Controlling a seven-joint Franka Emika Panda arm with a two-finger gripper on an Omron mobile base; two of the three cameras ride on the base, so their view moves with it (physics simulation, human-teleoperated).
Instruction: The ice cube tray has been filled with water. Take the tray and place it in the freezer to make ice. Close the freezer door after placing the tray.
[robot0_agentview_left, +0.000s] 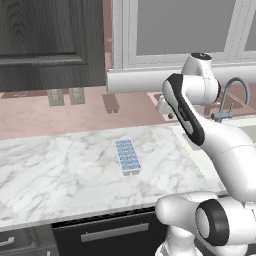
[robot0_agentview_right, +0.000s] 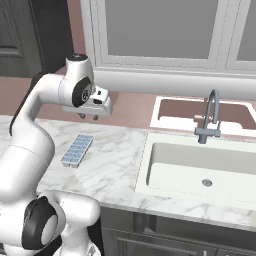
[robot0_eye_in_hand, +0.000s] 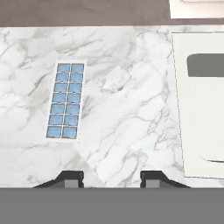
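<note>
Tray first: the ice cube tray (robot0_agentview_left: 128, 157) lies flat on the marble counter (robot0_agentview_left: 60, 165), out in the middle of the slab, nothing touching it. Two rows of little square cells, all tinted pale blue with the water (robot0_eye_in_hand: 65, 99). From the hand view the tray sits left of centre, long side running away from the camera.

Relative to the tray, the gripper (robot0_agentview_right: 89, 116) hangs up in the air, above the counter and off toward the sink side, not in contact with it. Its fingertips (robot0_eye_in_hand: 70, 177) stand apart with bare marble showing between them, so the hand is parted and holding nothing.

Further out from the tray on that same side is the white sink basin (robot0_agentview_right: 200, 170) with a grey curved faucet (robot0_agentview_right: 209, 120) behind it. Behind the tray runs the pinkish backsplash (robot0_agentview_left: 30, 112), and above that a dark wood cabinet (robot0_agentview_left: 45, 40) and a white-framed window (robot0_agentview_right: 160, 30).
</note>
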